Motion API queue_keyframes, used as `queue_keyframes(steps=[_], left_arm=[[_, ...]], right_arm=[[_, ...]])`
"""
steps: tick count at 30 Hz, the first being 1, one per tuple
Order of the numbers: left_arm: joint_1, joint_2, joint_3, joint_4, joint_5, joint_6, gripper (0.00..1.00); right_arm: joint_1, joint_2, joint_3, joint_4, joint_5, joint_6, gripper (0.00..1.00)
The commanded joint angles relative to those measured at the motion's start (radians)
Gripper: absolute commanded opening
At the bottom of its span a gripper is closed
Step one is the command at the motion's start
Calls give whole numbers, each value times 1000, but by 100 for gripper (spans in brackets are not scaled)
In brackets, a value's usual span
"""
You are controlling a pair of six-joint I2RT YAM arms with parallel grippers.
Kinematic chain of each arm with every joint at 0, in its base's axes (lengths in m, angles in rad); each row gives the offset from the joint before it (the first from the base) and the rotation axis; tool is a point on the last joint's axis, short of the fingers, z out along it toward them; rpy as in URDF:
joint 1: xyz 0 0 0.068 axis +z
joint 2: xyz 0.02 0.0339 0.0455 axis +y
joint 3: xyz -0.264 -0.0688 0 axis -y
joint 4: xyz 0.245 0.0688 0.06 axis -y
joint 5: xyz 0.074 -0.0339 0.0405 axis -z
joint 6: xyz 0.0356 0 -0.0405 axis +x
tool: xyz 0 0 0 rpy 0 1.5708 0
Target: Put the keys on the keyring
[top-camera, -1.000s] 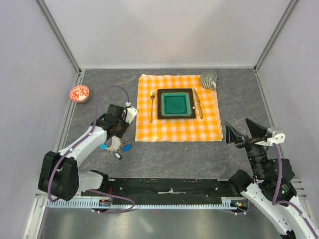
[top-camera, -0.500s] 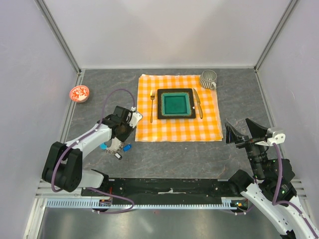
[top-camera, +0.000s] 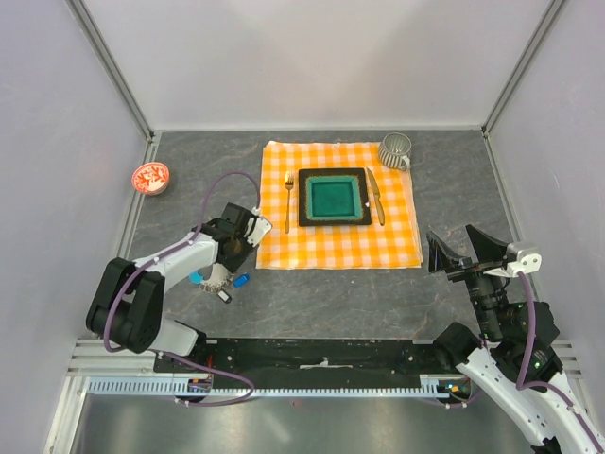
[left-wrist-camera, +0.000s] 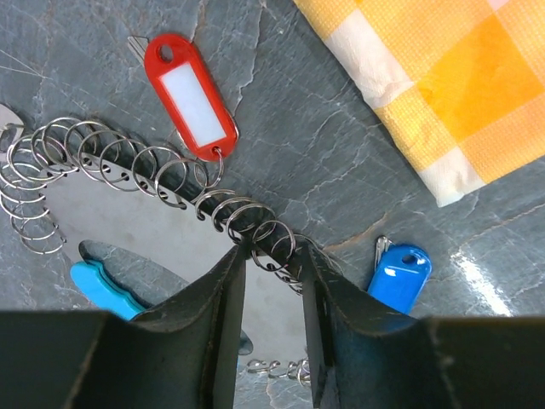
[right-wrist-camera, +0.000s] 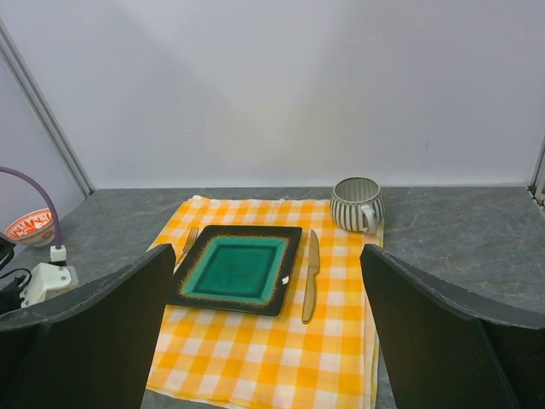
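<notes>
Left hand (left-wrist-camera: 272, 256): fingers drawn almost together, a few turns of the keyring (left-wrist-camera: 128, 162) between the tips. Not a grip yet: the fingers are still closing, and the coil also runs on under the right-side finger. Right hand (top-camera: 463, 248): spread wide, holding nothing, up off the counter (top-camera: 454, 189) near the near-right corner.

Keyring lies flat on the counter toward the near-left corner, just off the cloth (left-wrist-camera: 443, 94). Cyan clip (left-wrist-camera: 102, 285) is half hidden behind the left-side finger.

Keys:
- red key (left-wrist-camera: 192, 98): its small split ring overlaps the coil. Can't tell if it's threaded or only lying on it.
- blue key (left-wrist-camera: 398, 277): loose on the counter, just beside the right-side finger, apart from the coil.

My read on doing this step well:
- Hold the wire itself, not only the top of the turns, since thin coils slip sideways.
- Raise it just clear of the counter and stay clear of the cloth edge.
- Leave the clip end exposed so the right hand can feed the blue key on.
- Don't sweep the blue key away.

Containers:
- dish (top-camera: 137, 180), by the left edge: contents too small to tell.
- plate (top-camera: 302, 199), on the cloth toward the far edge: nothing on it.
- mug (right-wrist-camera: 353, 204), on the cloth's far right corner: upright, nothing visible inside.
</notes>
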Motion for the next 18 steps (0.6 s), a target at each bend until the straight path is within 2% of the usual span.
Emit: queue_keyframes(steps=[1,8,9,11,18], left_arm=[[-8,28,44,-5,-26,25,38],[-9,12,56,-3,-20,14,29],[-8,7,56,-5,-17,11,25],[-8,-2,57,-5,-6,8,22],[-8,-25,53,-5,-7,4,5]], right_arm=[[3,-17,8,36,11,3,98],[3,-20,8,36,11,5,98],[3,-20,8,36,13,6,98],[3,-20,8,35,13,5,98],[3,-13,9,35,8,6,98]])
